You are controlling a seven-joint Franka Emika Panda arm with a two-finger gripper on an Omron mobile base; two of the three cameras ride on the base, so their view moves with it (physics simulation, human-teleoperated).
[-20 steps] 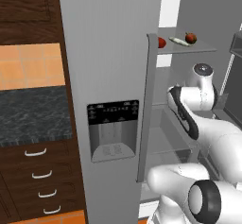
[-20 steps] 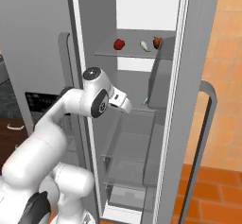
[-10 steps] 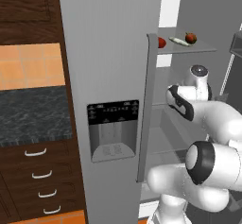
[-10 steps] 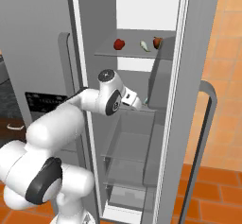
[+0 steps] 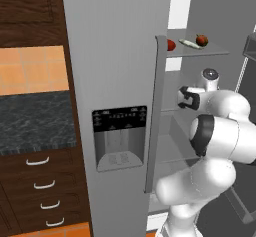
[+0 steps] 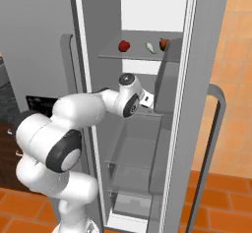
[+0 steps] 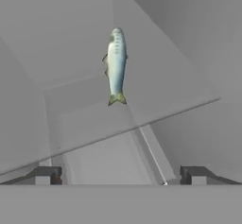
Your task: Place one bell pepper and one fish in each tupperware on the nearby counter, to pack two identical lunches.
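Two red bell peppers (image 6: pixel 124 45) (image 6: pixel 164 43) and a pale fish (image 6: pixel 150 47) lie on the upper shelf of the open fridge; the left base view shows the same peppers (image 5: pixel 171 45) (image 5: pixel 201 40) and fish (image 5: pixel 189 43). My gripper (image 6: pixel 150 101) reaches into the fridge below that shelf, seen from the left as well (image 5: pixel 186 97). In the hand view a silvery-green fish (image 7: pixel 116 64) lies lengthwise on a grey shelf ahead of the gripper (image 7: pixel 120 176), which is open with nothing between its tips. The dark speckled counter (image 5: pixel 35 121) sits left of the fridge. The tupperware is out of view.
The closed left fridge door (image 5: pixel 115 56) with its dispenser panel (image 5: pixel 120 138) and long handle (image 5: pixel 156 116) stands close to my arm. The right door (image 6: pixel 197 104) hangs open. Brown drawers (image 5: pixel 40 181) sit under the counter. Lower fridge shelves (image 6: pixel 130 151) are bare.
The arm has stretched deeper into the fridge, carrying the gripper inward and toward the shelf. The peppers and fish have stayed put.
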